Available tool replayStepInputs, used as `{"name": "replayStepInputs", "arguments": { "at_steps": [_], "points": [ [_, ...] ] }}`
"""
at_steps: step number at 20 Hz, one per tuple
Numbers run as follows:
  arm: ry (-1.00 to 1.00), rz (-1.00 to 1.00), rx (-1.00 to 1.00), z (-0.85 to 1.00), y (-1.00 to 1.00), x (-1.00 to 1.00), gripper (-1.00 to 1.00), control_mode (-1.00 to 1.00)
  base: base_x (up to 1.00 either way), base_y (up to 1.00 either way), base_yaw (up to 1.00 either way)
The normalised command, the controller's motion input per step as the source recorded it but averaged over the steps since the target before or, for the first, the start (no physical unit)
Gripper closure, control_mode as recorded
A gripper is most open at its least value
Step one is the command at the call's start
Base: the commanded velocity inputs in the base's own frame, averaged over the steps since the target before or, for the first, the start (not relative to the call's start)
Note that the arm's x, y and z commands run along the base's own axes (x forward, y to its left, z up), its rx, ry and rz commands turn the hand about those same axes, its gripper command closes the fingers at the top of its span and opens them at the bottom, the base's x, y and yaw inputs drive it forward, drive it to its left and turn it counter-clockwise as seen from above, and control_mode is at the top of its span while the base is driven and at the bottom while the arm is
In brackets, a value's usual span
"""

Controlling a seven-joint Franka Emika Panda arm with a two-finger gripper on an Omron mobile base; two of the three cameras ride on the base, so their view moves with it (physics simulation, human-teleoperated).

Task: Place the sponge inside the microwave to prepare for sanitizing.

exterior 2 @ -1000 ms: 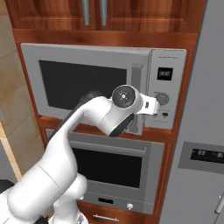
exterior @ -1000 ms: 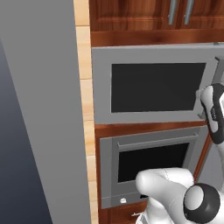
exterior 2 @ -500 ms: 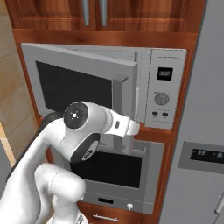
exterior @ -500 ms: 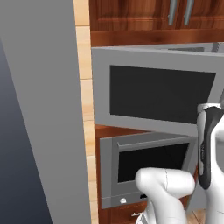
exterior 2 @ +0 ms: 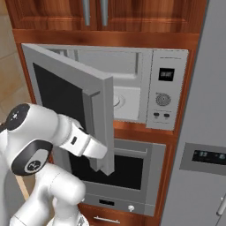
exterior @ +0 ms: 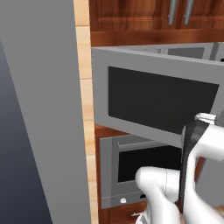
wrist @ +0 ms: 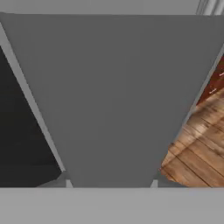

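The large light-grey built-in microwave [exterior 2: 145, 84] stands with its side-hinged door [exterior 2: 70, 95] with a dark window swung partly open to the left; the round white turntable [exterior 2: 118, 100] shows inside. The white arm reaches to the lower free edge of the door; its gripper [exterior 2: 99, 154] is at this edge, its fingers wide apart, and whether it grips the door I cannot tell. Below is the grey oven [exterior 2: 128, 176] with a wide dark window.
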Motion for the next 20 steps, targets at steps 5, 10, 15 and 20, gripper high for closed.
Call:
{"name": "replayStepInputs", "arguments": {
  "at_steps": [5, 10, 15, 20],
  "points": [
    [-0.09, -0.24, 0.00, -0.13, 0.40, -0.43, 1.00, -1.00, 0.00, 0.00, 0.00],
    [-0.03, -0.04, 0.00, -0.02, 0.21, -0.12, -1.00, -1.00, 0.00, 0.00, 0.00],
    [-0.01, 0.00, -0.01, 0.02, 0.02, -0.03, -1.00, -1.00, 0.00, 0.00, 0.00],
    [-0.08, 0.00, -0.03, 0.35, 0.06, -0.34, -1.00, -1.00, 0.00, 0.00, 0.00]
  ]
}}
